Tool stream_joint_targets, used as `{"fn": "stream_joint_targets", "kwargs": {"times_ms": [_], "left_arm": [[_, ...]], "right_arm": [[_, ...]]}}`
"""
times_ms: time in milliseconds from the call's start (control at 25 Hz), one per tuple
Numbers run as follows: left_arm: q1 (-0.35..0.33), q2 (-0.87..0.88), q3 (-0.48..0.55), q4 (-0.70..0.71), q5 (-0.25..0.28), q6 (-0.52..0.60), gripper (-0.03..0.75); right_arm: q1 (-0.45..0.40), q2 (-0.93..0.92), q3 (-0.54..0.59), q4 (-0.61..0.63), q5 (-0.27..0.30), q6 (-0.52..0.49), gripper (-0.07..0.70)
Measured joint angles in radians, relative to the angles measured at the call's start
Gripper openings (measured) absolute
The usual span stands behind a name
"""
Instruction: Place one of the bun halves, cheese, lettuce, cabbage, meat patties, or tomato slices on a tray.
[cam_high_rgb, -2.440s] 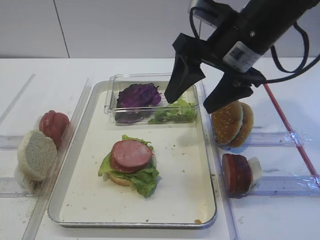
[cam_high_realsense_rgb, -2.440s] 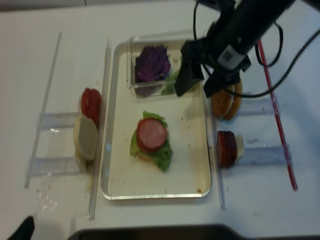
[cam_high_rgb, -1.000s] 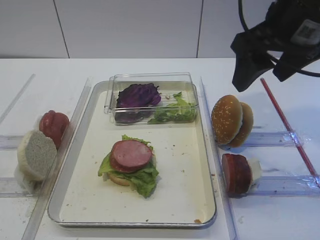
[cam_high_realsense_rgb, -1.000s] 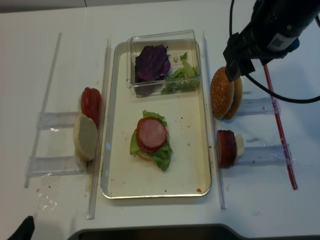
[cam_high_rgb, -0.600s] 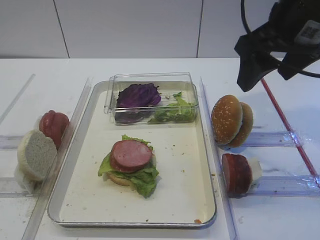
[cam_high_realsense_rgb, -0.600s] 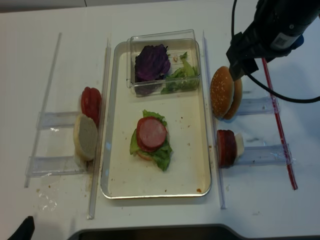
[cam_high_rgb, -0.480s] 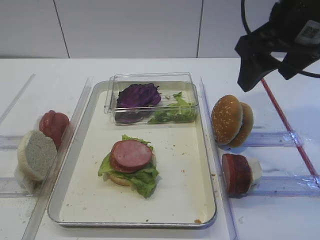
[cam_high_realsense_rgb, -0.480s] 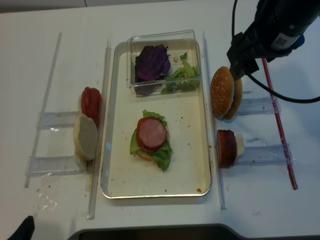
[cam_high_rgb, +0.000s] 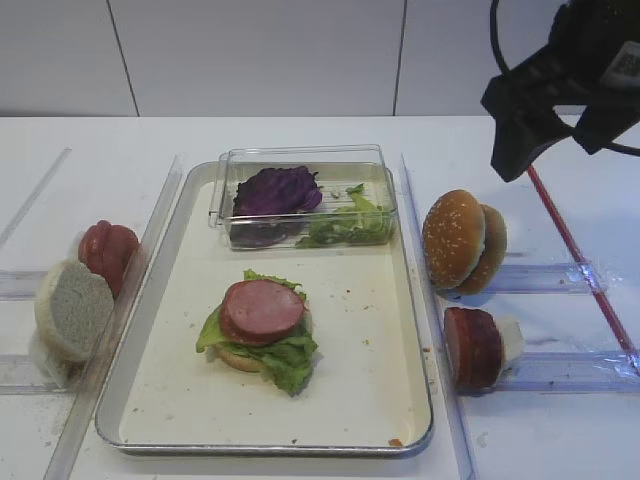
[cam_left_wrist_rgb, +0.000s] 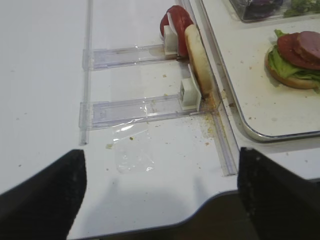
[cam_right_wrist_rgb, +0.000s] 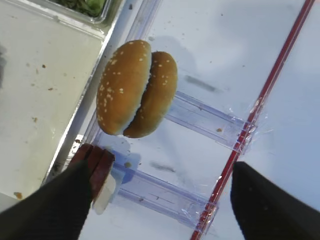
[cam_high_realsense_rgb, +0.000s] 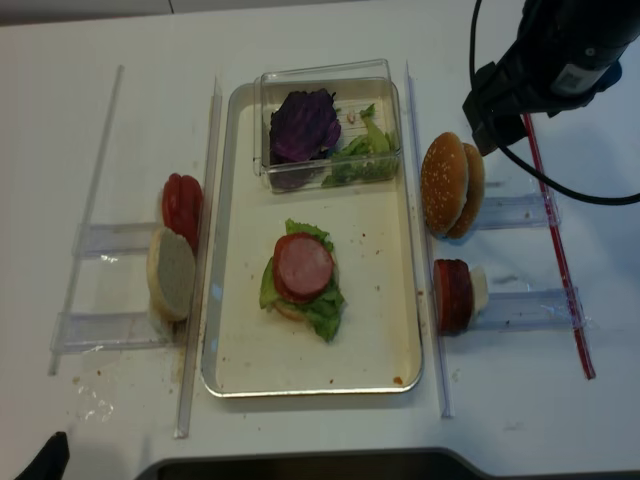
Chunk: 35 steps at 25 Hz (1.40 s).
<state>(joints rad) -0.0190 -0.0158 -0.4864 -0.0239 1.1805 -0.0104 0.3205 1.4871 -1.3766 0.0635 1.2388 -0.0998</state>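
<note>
White tabletop under a pale panelled wall, with the tray as the fixed landmark throughout.

Hovering high, right of the tray's far corner: right gripper, jaws spread and carrying nothing, looking down on the sesame bun halves standing on edge in a clear rack just right of the tray. Nearer along that same side, standing in a second rack: meat patties with a pale slice behind them. Waiting near the table edge, left of the tray: left gripper, likewise spread and empty.

Sitting on the tray: a bun base with lettuce and one patty already stacked, plus a clear box holding purple cabbage and more greens. Standing left of the tray: tomato slices and a white bun half.

Risking, if descending for a bun: closing on both halves at once, or toppling the pair off the rack, since touching face to face.

Hard to identify: the pale slice behind the patties, possibly cheese. Cut off by the frame: most of the right arm. Showing only as dark blurs in the wrist views: the fingertips.
</note>
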Motion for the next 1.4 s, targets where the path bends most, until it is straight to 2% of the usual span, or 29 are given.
{"fn": "stream_joint_targets", "kwargs": {"times_ms": [160,400,680,1400], "left_arm": [[0.0,0.0,0.0,0.0,0.0,0.0,0.566],[0.0,0.0,0.0,0.0,0.0,0.0,0.566],[0.0,0.0,0.0,0.0,0.0,0.0,0.566],[0.0,0.0,0.0,0.0,0.0,0.0,0.566]], "right_arm": [[-0.018,0.0,0.0,-0.01,0.002,-0.006,0.58],[-0.174,-0.011,0.0,0.066,0.002,-0.041,0.568],[-0.266,-0.085,0.0,0.062,0.004,-0.045,0.549],[-0.287,-0.416,0.0,0.06,0.026,-0.033,0.542]]}}
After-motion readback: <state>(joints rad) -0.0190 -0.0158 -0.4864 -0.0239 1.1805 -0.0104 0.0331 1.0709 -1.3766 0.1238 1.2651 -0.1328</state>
